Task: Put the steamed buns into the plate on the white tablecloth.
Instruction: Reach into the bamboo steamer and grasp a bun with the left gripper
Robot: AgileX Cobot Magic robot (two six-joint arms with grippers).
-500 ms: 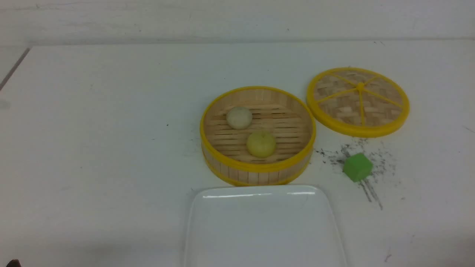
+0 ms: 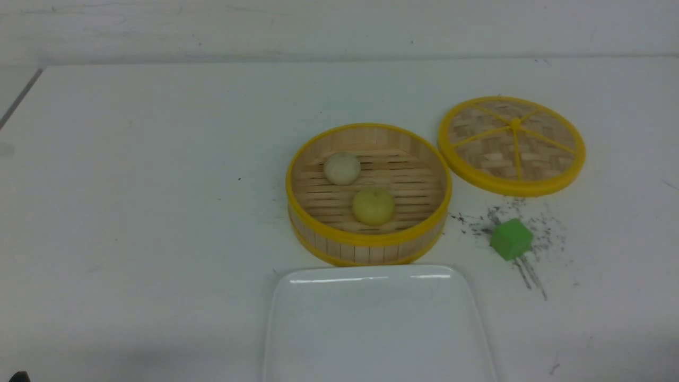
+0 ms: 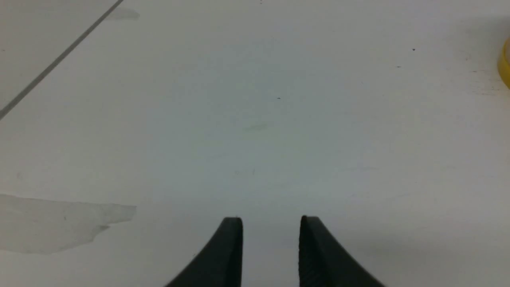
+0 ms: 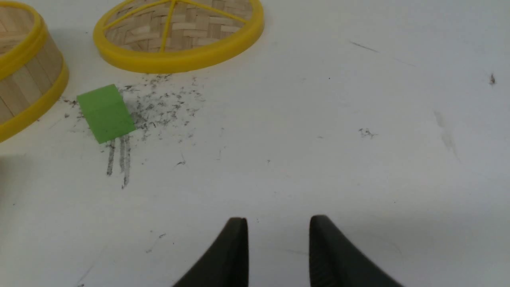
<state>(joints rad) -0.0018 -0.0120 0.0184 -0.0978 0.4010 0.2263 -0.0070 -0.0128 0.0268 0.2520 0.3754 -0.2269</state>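
An off-white bun (image 2: pixel 342 168) and a pale yellow bun (image 2: pixel 373 206) lie inside the round yellow-rimmed bamboo steamer (image 2: pixel 419 240). The glossy white plate (image 2: pixel 339 276) lies just in front of the steamer on the white tablecloth (image 2: pixel 132 212); nothing lies on it. My left gripper (image 3: pixel 271 223) is open and empty, low over bare cloth far left of the steamer. My right gripper (image 4: pixel 279 223) is open and empty over bare cloth to the right of the green cube. Only a dark tip of my left gripper shows in the front view, and the buns show in neither wrist view.
The steamer's woven lid (image 2: pixel 512 144) lies flat at the back right and shows in the right wrist view (image 4: pixel 179 32). A green cube (image 2: pixel 511 239) sits among black scuff marks right of the steamer, also in the right wrist view (image 4: pixel 105 113). The steamer's rim (image 3: pixel 506 63) shows in the left wrist view.
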